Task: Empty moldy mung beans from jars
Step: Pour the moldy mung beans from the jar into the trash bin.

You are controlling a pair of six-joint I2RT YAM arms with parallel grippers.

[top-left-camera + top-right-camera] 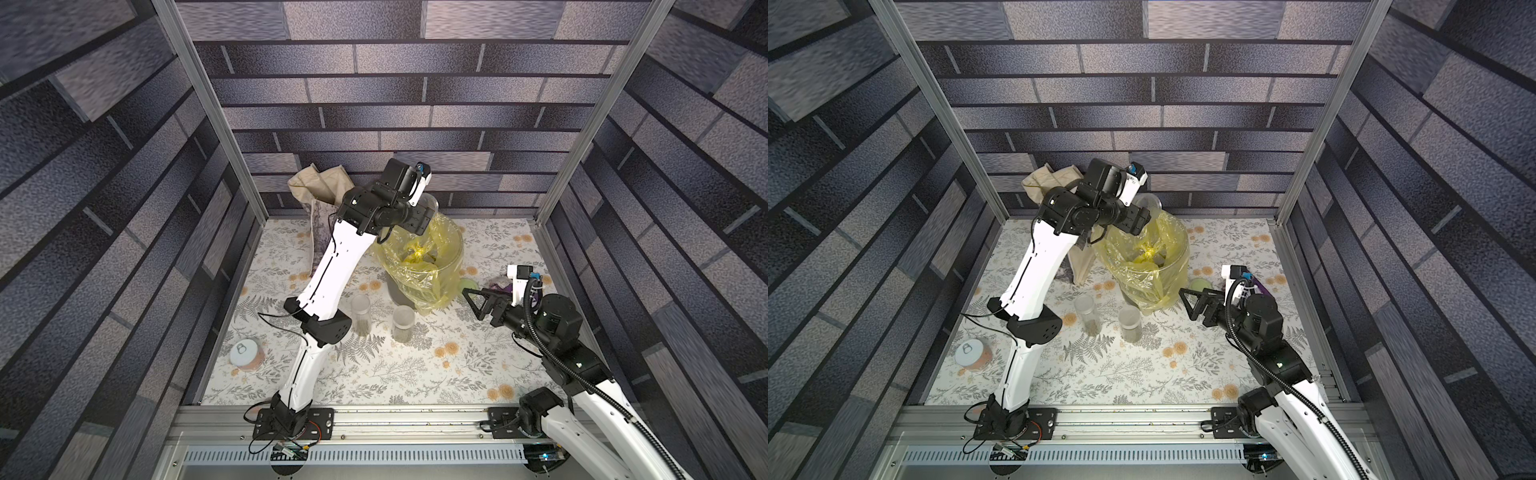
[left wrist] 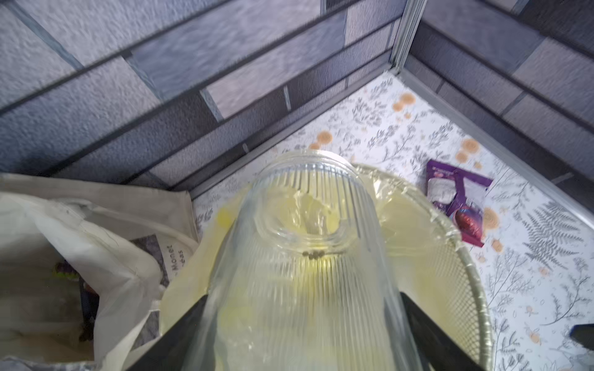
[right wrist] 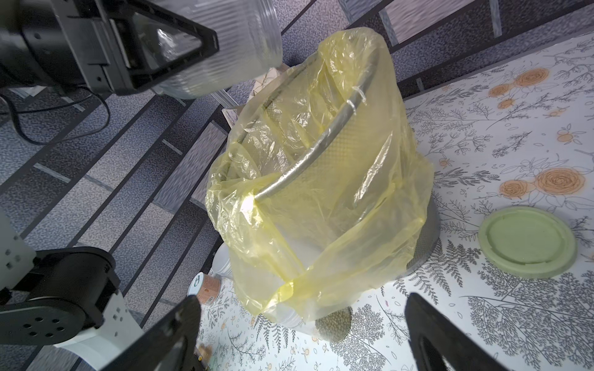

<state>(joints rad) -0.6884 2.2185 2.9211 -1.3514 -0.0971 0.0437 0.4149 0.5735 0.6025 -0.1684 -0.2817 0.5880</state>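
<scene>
Between the fingers of the left claw (image 2: 303, 298) I have the ribbed jar (image 2: 302, 225), lid off, clenched round its body. It is tipped with its mouth pointing away from the claw, above the rim of the bin (image 2: 479, 289). The jar looks nearly bare; I see only a few beans (image 2: 313, 255) lodged at the neck.

- Below and ahead of that claw is the bin's yellow bag (image 3: 337, 225), hanging open.
- Beside that claw a cream tote (image 2: 96, 241) stands against the bin. I can read "Monet" on its print; the line under it is cut off.
- Past the bin from that claw a purple packet (image 2: 456, 199) lies flat. Its writing is too blurred to read.

The right claw (image 3: 302, 297) is released, jaws wide with nothing in them, well above the table (image 1: 374, 374) and facing the bin.

- Below it the pale green lid (image 3: 527, 242) lies flat, apart from the fingers.
- Well behind the left claw, near that arm's elbow, two slim jars (image 1: 360, 313) (image 1: 403, 324) stand upright and capped, with beans in the bottom.
- A can (image 1: 247, 353) with a pull-tab sits further out. I can't make out its label.
</scene>
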